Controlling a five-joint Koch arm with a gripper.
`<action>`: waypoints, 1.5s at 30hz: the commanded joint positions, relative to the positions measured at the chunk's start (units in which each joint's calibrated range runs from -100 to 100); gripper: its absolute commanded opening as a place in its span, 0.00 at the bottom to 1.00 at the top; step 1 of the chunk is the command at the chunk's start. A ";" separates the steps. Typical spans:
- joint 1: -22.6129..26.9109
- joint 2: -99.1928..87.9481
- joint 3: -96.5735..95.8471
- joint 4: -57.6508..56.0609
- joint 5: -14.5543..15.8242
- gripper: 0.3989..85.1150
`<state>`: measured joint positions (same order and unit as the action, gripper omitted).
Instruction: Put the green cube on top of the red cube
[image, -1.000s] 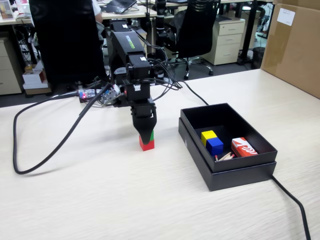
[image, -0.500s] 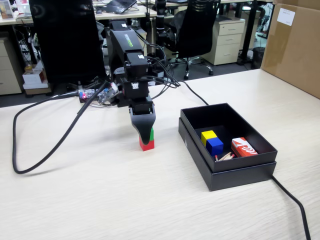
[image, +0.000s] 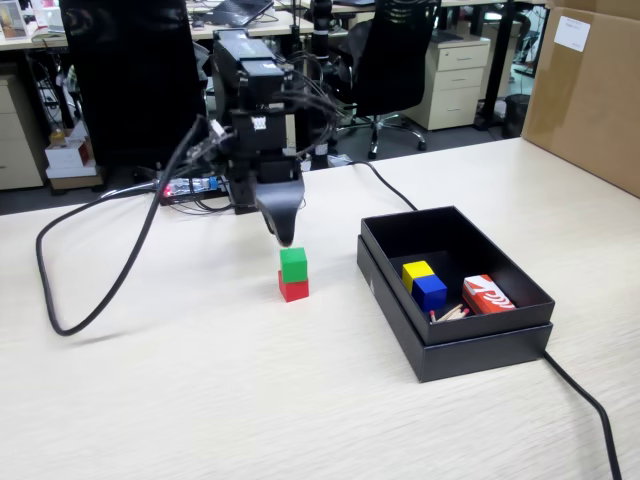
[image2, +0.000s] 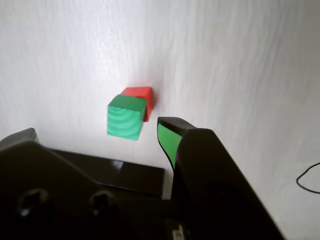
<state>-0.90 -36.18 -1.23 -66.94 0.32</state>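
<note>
The green cube (image: 293, 263) rests squarely on the red cube (image: 294, 289) on the pale wooden table, left of the black box. In the wrist view the green cube (image2: 126, 117) covers most of the red cube (image2: 140, 95), which peeks out behind it. My gripper (image: 283, 236) hangs just above the stack, clear of it. Seen from the wrist, the gripper (image2: 97, 131) is open, its green-lined fingers spread wide with nothing between them.
A black open box (image: 460, 330) stands to the right, holding a yellow cube (image: 416, 270), a blue cube (image: 430, 291) and a red-and-white packet (image: 487, 294). Black cables (image: 110, 270) loop over the table at left. A cardboard box (image: 590, 90) is at far right.
The gripper has let go of the green cube and lifted up and back from the stack. The green cube stays on the red one. The left cable loop shifted.
</note>
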 joint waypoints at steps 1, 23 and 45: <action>-0.34 -10.58 -1.76 -0.32 -1.66 0.56; 0.24 -51.89 -42.38 16.27 -3.81 0.57; -0.44 -55.33 -76.37 45.90 -3.37 0.57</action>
<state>-1.29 -90.42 -76.36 -24.74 -3.10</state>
